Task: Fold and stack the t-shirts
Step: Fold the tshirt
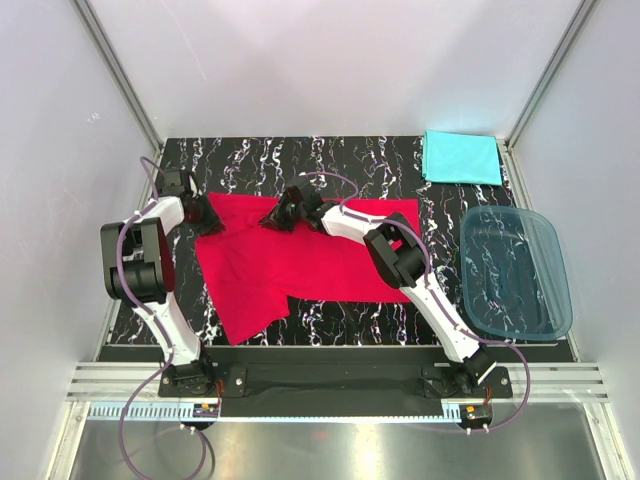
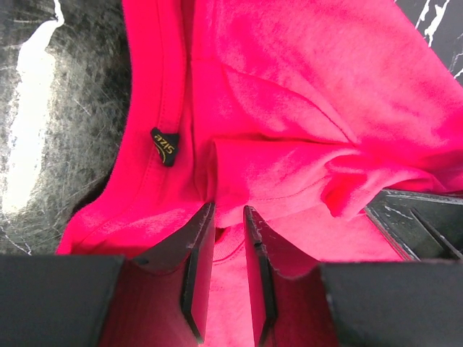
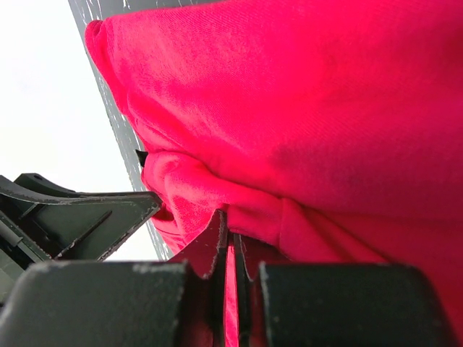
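Observation:
The red t-shirt lies spread on the black marbled table, one sleeve towards the front left. My left gripper is at the shirt's far left corner. In the left wrist view its fingers stand narrowly apart with a fold of red cloth between their tips, not yet pinched, near the collar label. My right gripper is at the shirt's far edge. Its fingers are nearly closed on a thin layer of red cloth. The turquoise t-shirt lies folded at the back right.
A translucent blue plastic tub stands at the right side of the table. White walls enclose the back and both sides. The two grippers are close together along the shirt's far edge.

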Controlling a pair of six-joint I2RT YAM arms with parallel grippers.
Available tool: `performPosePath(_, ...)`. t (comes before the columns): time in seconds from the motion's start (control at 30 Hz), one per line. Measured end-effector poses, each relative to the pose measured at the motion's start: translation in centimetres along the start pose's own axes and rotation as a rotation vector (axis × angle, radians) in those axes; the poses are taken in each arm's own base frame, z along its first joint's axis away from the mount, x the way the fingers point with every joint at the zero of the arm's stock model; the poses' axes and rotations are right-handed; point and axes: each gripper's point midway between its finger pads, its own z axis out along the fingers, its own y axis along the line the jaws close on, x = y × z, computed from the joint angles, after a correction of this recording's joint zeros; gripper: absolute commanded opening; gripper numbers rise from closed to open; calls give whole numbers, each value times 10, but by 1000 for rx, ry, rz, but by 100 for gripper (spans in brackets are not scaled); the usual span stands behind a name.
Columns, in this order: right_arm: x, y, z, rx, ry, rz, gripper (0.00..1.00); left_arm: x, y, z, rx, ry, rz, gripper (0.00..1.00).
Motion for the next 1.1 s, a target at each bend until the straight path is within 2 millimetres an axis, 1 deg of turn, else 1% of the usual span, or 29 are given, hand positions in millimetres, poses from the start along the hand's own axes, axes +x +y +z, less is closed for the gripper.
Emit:
performPosePath(0.2,0,0,0,0,0,2,0,2,3,0,-13,8,-2,27)
performPosePath(0.4,0,0,0,0,0,3,0,6,6,5,-23,23,-7,26)
performPosePath(0.63,1,0,0,-1,6,4,0,7,7,8,-26,31,-9,17)
performPosePath(0.73,1,0,0,-1,7,4,0,7,7,8,-27,31,-8,17)
performPosePath(0.8,1,0,0,-2,8,3,0,7,7,8,-26,30,-8,19)
performPosePath(0.83,1,0,0,-2,8,3,0,7,7,8,-26,30,-8,17)
performPosePath(0.87,1,0,0,-2,8,3,0,7,7,8,-26,30,-8,13)
performPosePath(0.9,2,0,0,-2,9,4,0,7,7,8,-26,30,-9,3)
performPosePath(0.93,2,0,0,-2,9,4,0,7,7,8,-26,31,-6,1)
performPosePath(1.1,3,0,-1,0,15,4,0,6,6,6,-24,24,-5,3)
